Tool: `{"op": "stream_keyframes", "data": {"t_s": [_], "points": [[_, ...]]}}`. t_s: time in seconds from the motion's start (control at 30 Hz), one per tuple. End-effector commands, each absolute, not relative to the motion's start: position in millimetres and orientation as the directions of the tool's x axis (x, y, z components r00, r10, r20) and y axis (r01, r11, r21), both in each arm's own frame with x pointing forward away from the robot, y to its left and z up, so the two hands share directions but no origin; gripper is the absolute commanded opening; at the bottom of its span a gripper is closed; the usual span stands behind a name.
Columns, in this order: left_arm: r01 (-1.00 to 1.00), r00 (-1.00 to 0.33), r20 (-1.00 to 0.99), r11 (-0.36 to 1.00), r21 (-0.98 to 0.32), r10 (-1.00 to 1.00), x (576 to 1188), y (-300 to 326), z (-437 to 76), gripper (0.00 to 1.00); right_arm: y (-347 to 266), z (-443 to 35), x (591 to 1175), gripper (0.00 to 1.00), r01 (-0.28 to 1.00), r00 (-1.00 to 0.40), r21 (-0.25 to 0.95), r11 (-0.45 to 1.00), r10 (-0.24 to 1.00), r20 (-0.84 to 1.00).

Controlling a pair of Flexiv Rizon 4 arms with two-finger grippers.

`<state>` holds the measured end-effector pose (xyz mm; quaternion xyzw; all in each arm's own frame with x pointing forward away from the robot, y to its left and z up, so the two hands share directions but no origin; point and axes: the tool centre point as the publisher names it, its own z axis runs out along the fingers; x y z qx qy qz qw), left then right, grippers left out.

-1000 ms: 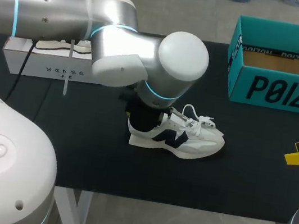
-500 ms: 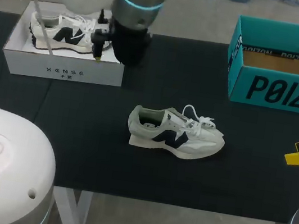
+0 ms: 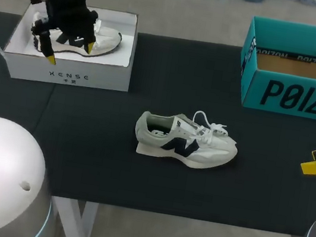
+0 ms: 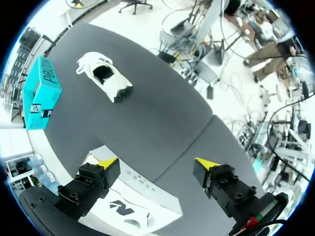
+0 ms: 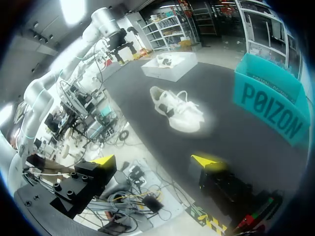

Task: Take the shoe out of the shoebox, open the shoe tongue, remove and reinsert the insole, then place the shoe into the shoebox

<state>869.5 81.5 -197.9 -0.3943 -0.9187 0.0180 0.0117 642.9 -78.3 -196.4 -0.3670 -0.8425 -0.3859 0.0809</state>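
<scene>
White box [image 3: 66,71], far-left corner of surface: holds 1 shoe [image 3: 108,39], partly hidden by left tool [image 3: 69,54], open, hovering above. Teal box [image 3: 297,92], far-right corner: inside mostly unseen. Loose shoe [image 3: 187,142] mid-surface, upright. Right tool [image 5: 153,160] open, at right edge.

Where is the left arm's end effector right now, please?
In the head view, the left end effector hangs open over the white shoebox at far left, above the shoe inside it.

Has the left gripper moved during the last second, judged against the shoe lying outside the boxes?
Yes. The left gripper went away from the loose shoe, up and to the left, and now hangs over the white shoebox.
</scene>
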Motion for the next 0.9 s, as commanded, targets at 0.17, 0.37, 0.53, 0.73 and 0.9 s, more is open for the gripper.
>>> {"op": "stream_keyframes", "data": {"t_s": [0.17,0.37,0.53,0.73,0.9], "points": [[0.506,-0.853,-0.132,0.737,-0.449,0.505,866.2,93.5,-198.4,1.0,-79.3,-194.6,630.3,1.0,0.679,-0.711,0.599,0.424,0.585,0.391],[0.506,-0.853,-0.132,0.737,-0.449,0.505,866.2,93.5,-198.4,1.0,-79.3,-194.6,630.3,1.0,0.679,-0.711,0.599,0.424,0.585,0.391],[0.436,-0.874,-0.094,0.685,-0.583,0.477,857.5,102.5,-215.9,1.0,-79.3,-194.6,630.3,1.0,0.679,-0.711,0.599,0.424,0.585,0.391],[0.325,-0.911,-0.116,0.514,-0.794,0.397,830.1,116.0,-247.9,1.0,-79.3,-194.6,630.3,1.0,0.679,-0.711,0.599,0.424,0.585,0.391],[0.275,-0.92,-0.149,0.326,-0.905,0.362,814.7,124.5,-263.9,1.0,-79.3,-194.6,630.3,1.0,0.679,-0.711,0.599,0.424,0.585,0.391]]}}
